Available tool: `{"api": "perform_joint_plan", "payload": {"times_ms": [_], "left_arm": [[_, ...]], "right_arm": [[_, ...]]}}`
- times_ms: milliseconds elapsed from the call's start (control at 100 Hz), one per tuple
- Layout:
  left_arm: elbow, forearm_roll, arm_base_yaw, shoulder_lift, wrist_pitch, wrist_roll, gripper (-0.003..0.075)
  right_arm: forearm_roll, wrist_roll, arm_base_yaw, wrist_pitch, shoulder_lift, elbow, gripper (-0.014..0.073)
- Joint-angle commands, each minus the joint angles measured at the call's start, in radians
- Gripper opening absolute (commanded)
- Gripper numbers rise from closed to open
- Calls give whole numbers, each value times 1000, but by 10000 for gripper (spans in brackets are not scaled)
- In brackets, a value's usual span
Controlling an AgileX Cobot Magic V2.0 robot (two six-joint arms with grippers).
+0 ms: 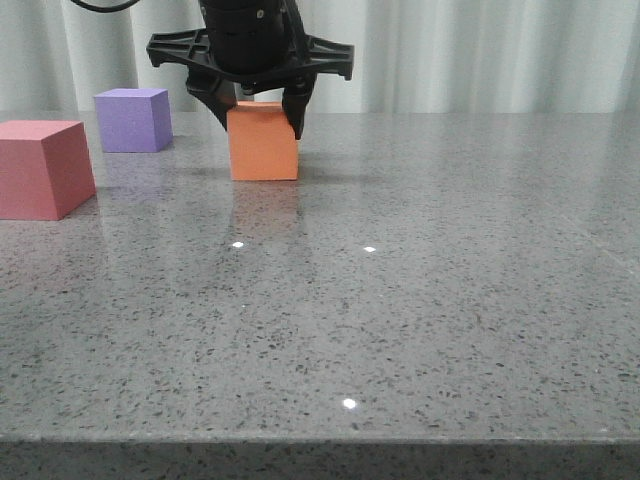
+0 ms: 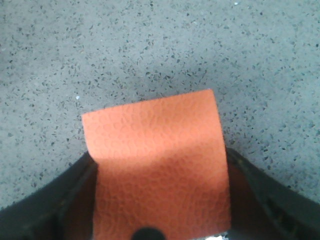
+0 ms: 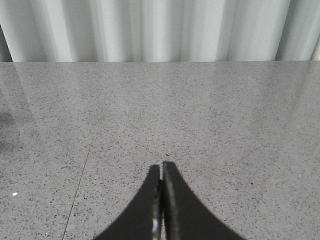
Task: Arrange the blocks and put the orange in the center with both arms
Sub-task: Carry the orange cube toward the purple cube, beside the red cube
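You are looking across a grey speckled stone worktop with pale pleated curtains behind its far edge. Largest of the things on it is the pinkish-red matte foam cube at the near left, flat on the worktop with one vertical edge turned toward you. Next comes the plain orange matte foam cube, left of the middle and farther back, resting on the surface; being a cube it has no long axis, but it sits slightly turned, so you see its broad front face and a thin sliver of its right side. The purple matte foam cube stands at the far left, behind the pinkish-red one and well apart from the orange. Your left claw comes down from above and pinches the orange cube, its black fingers pressed on two opposite side faces. Your right claw hangs over bare worktop, its pointed fingers pressed together with nothing between them.
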Motion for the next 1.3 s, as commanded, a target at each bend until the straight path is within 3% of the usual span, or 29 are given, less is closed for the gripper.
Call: {"api": "perform_joint_plan", "payload": {"times_ms": [0, 340, 690, 900, 1290], "left_arm": [[-32, 27, -8, -91, -48, -12, 231], [-15, 34, 48, -286, -33, 115, 231], [237, -1, 221, -453, -127, 202, 231], [317, -170, 328, -452, -216, 352, 231], [397, -172, 376, -405, -300, 374, 231]], "right_arm": [[-27, -8, -7, -65, 4, -28, -68], [-27, -8, -7, -65, 4, -28, -68], [-27, -8, -7, -65, 4, -28, -68], [-27, -8, -7, -65, 4, -28, -68], [-27, -8, -7, -65, 4, -28, -68]]}}
